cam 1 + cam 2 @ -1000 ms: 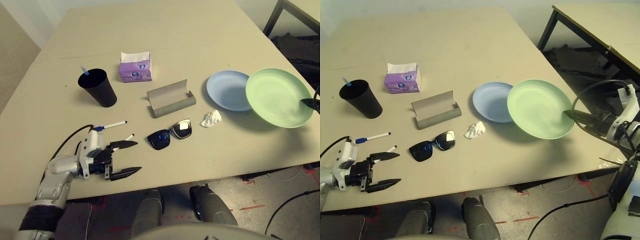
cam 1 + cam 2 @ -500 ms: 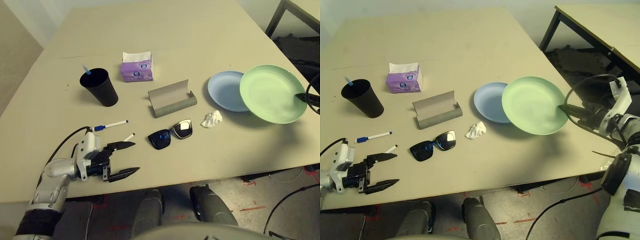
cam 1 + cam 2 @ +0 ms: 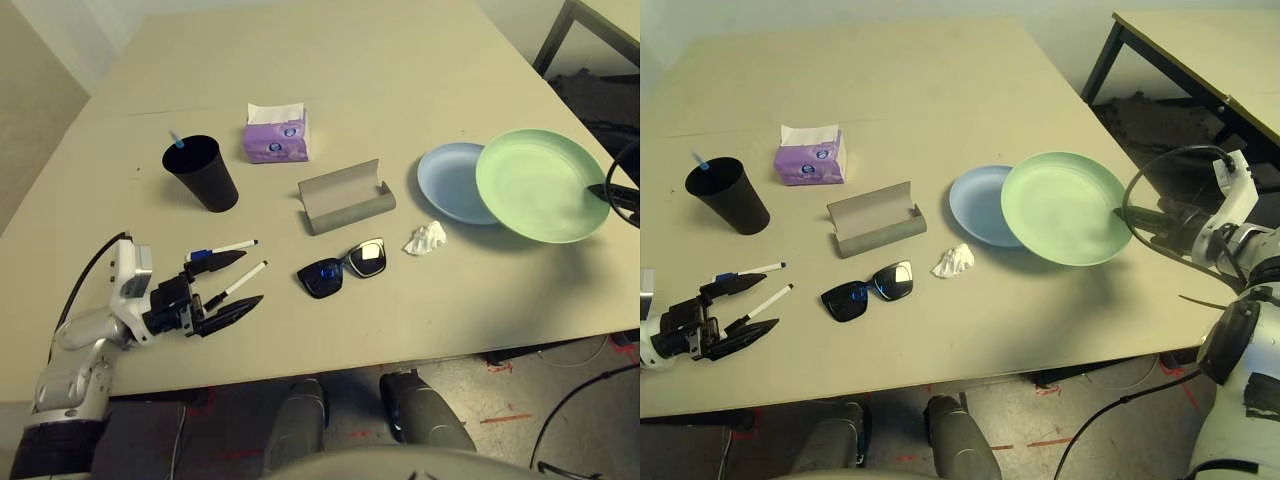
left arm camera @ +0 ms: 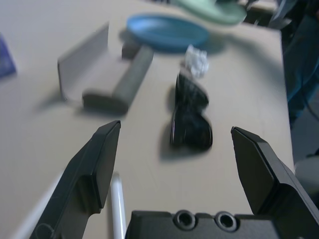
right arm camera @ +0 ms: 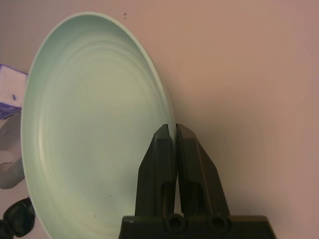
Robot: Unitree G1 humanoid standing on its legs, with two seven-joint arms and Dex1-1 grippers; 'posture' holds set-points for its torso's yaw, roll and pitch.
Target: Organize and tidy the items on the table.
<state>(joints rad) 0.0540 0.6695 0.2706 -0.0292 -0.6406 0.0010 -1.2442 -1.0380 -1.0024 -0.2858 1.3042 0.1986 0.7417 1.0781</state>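
We see a plain beige tabletop carrying a pale green plate, a pale blue plate, a black cup, a grey glasses case and a purple tissue pack with white tissue. We also note black sunglasses with a blue-tinted lens, a white tissue wad, and two white markers, one blue-capped, one black-capped.

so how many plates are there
2: the green plate is pinched at its rim by the right gripper, overlapping the blue plate, which lies flat on the table.
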